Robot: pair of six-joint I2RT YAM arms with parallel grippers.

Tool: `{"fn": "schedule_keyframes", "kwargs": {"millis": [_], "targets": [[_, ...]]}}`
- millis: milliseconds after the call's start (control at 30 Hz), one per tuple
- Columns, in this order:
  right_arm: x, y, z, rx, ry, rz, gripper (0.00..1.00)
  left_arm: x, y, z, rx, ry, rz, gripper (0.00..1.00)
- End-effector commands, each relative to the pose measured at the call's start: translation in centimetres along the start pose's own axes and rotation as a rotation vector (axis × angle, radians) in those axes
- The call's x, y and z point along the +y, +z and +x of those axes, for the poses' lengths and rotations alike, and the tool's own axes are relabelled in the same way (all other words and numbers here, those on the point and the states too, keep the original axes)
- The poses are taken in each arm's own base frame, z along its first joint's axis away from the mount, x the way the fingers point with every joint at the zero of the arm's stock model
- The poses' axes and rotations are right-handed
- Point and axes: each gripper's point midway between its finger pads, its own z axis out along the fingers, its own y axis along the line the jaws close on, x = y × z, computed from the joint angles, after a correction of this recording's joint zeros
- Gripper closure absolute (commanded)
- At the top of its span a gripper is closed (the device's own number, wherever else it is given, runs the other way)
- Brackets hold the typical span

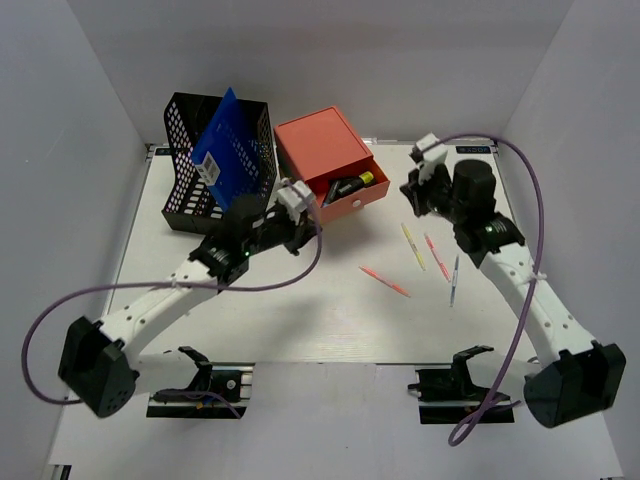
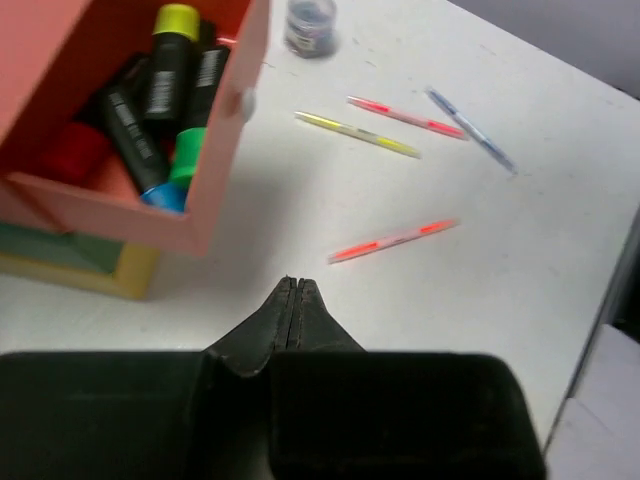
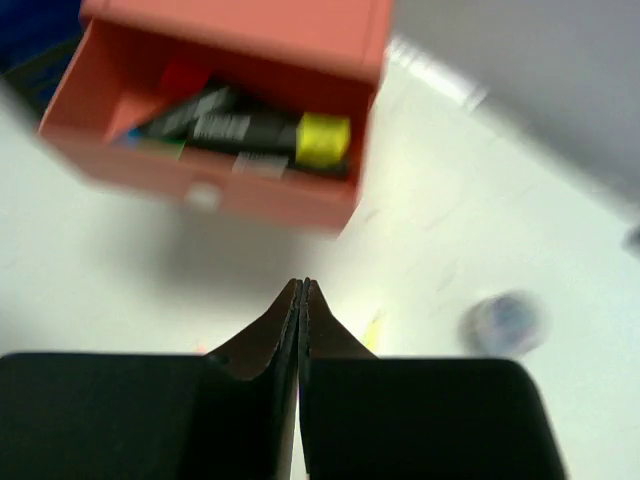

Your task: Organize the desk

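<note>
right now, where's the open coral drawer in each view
Top external: open coral drawer at top centre, right of the black mesh organizer.
Left wrist: drawer in the upper left corner.
Right wrist: drawer at the top, left of centre.
Shared landmark: the yellow-capped marker inside it.

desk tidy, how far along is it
Done: markers sit in the open coral drawer, blue folder stands in the mesh rack. In hand: nothing; left claw and right claw are shut and empty. Left: four pens loose on the desk, drawer to close.
</note>
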Motion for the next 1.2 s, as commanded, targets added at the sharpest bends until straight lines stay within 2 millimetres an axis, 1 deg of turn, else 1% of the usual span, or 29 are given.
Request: {"fn": "schedule_keyframes", "kwargs": {"millis": [0,33,67,100,133,167,200,300,367,400,433,500,533,567,667,700,733,867,1000,1033,1067,1167], "targets": [[4.2,-1.2,4.9,0.062,0.265,-0.187,1.0,-3.4,1.0,-1.2,0.048,-0.07,0.162,0.94],[4.5,-1.4,5.4,0.055,0.279,-0.208,1.0,-4.1,1.3,-1.3,0.056,-0.065,0.174,0.93],[5.2,-1.9,7.5,0.068,0.337,-0.257,1.0,-4.0,2.3,-1.7,0.083,-0.038,0.146,0.91],[4.6,-2.0,8.7,0.087,0.357,-0.236,1.0,-3.6,2.7,-1.7,0.102,-0.043,0.122,0.91],[4.7,-2.1,8.8,0.071,0.358,-0.248,1.0,-3.8,3.1,-1.8,0.119,-0.03,0.116,0.9],[5.1,-2.3,8.9,0.074,0.368,-0.275,1.0,-3.5,3.6,-1.6,0.142,0.002,0.095,0.89],[4.4,-2.7,8.6,0.073,0.373,-0.26,1.0,-2.9,4.5,-1.6,0.177,0.016,0.052,0.88],[4.1,-3.3,8.5,0.045,0.37,-0.255,1.0,-1.3,5.8,-1.7,0.209,0.053,-0.033,0.88],[3.8,-3.6,8.5,0.034,0.368,-0.246,1.0,-0.1,6.3,-1.9,0.21,0.083,-0.103,0.88],[3.7,-3.8,8.3,0.024,0.358,-0.244,1.0,-0.2,6.6,-1.8,0.215,0.097,-0.109,0.88],[3.5,-4.0,8.4,0.025,0.359,-0.235,1.0,0.4,7.0,-1.6,0.226,0.111,-0.135,0.88],[3.5,-4.1,8.4,0.022,0.361,-0.239,1.0,1.2,7.2,-1.4,0.243,0.136,-0.193,0.88],[3.3,-4.1,8.4,0.019,0.361,-0.236,1.0,2.0,7.4,-1.2,0.255,0.15,-0.234,0.88],[3.5,-4.2,8.4,0.019,0.362,-0.244,1.0,2.0,7.6,-1.4,0.25,0.171,-0.242,0.88],[3.3,-4.4,8.2,0.013,0.351,-0.237,1.0,3.4,7.7,-1.1,0.26,0.217,-0.309,0.87],[3.2,-4.4,8.2,0.009,0.346,-0.233,1.0,3.2,7.9,-1.1,0.261,0.23,-0.315,0.86],[3.2,-4.5,8.1,0.005,0.34,-0.233,1.0,3.6,8.0,-0.8,0.266,0.248,-0.328,0.86],[3.4,-4.7,8.1,-0.002,0.337,-0.242,1.0,5.5,8.2,-1.2,0.234,0.286,-0.433,0.85],[3.4,-4.6,8.3,0.004,0.347,-0.25,1.0,6.7,8.7,-1.4,0.205,0.311,-0.501,0.83],[3.5,-4.6,8.3,0.005,0.347,-0.252,1.0,6.9,8.9,-1.7,0.19,0.315,-0.512,0.83],[3.4,-4.6,8.3,0.004,0.347,-0.249,1.0,7.1,9.1,-1.6,0.193,0.317,-0.522,0.82],[3.3,-4.6,8.4,0.008,0.35,-0.248,1.0,8.3,9.4,-2.1,0.173,0.31,-0.561,0.8]]}}
